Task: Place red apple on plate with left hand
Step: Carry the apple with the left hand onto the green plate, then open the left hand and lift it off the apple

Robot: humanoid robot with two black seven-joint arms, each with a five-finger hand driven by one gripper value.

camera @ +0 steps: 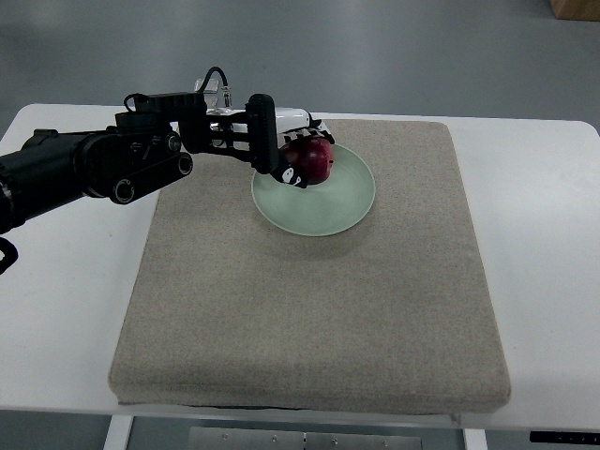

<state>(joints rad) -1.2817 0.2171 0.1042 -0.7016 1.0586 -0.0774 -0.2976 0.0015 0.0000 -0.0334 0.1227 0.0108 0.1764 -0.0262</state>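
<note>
A red apple (315,159) is over the upper left part of a pale green plate (330,206), which lies on the beige mat. My left hand (286,150) reaches in from the left, its black fingers (265,131) curled around the apple's left and top side. The apple is held just above the plate while the fingers still wrap it. The right arm does not show.
A beige fabric mat (309,309) covers most of the white table (544,234). The table's edges run along the left, right and bottom. A brown box corner (574,7) shows at the top right, off the table.
</note>
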